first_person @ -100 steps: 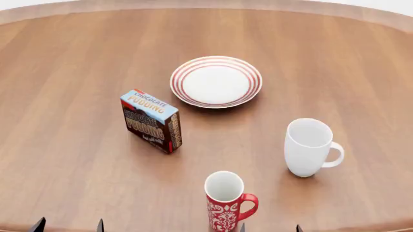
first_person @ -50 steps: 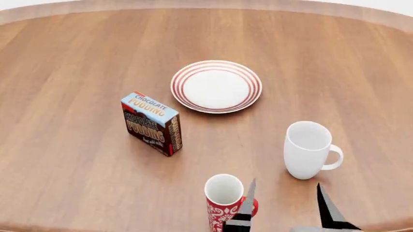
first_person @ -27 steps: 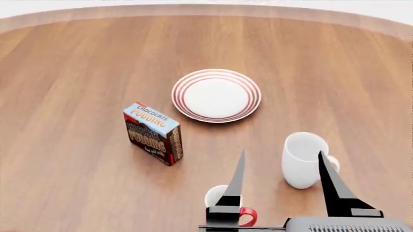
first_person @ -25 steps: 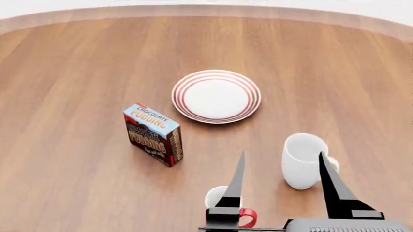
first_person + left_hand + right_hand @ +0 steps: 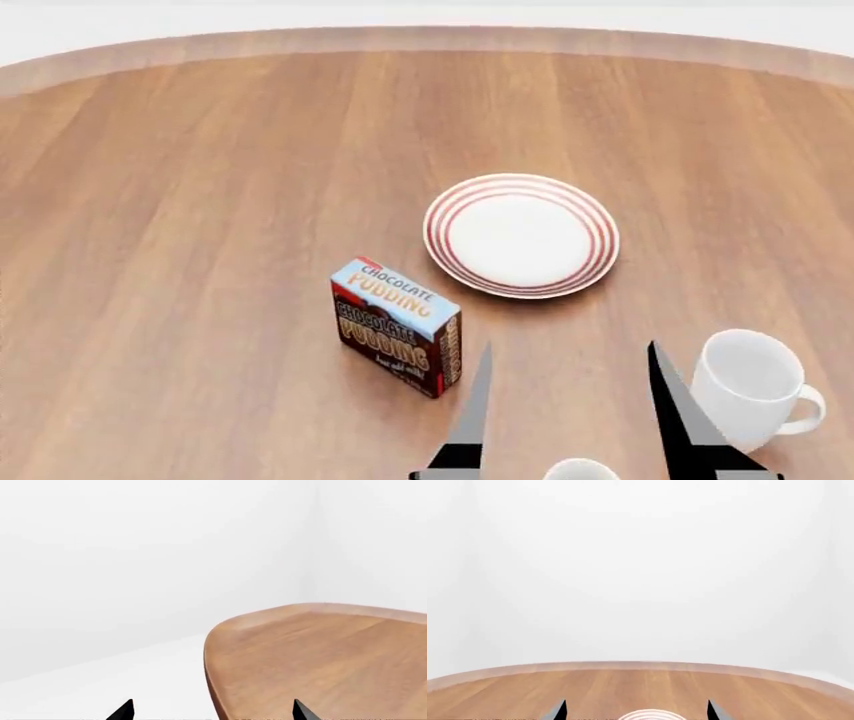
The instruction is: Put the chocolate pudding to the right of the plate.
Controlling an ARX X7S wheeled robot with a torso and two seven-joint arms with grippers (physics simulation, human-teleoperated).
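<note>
The chocolate pudding (image 5: 396,326) is a small dark brown box with a light blue top, standing upright on the wooden table (image 5: 200,200). The plate (image 5: 522,235), white with red rings, lies beyond it to the right; its far rim shows in the right wrist view. My right gripper (image 5: 570,352) is open and empty, its two dark fingers rising from the bottom edge, just right of the box and in front of the plate. It also shows in the right wrist view (image 5: 636,709). My left gripper (image 5: 212,708) is open and empty at the table's edge.
A white mug (image 5: 750,388) stands at the right, close to the right finger. The rim of another mug (image 5: 579,469) shows at the bottom edge between the fingers. The table's far edge (image 5: 427,40) curves across the back.
The head view has shifted, so box, plate and mugs sit further right and lower. My right gripper has come up into view and advanced to beside the box. Nothing was grasped.
</note>
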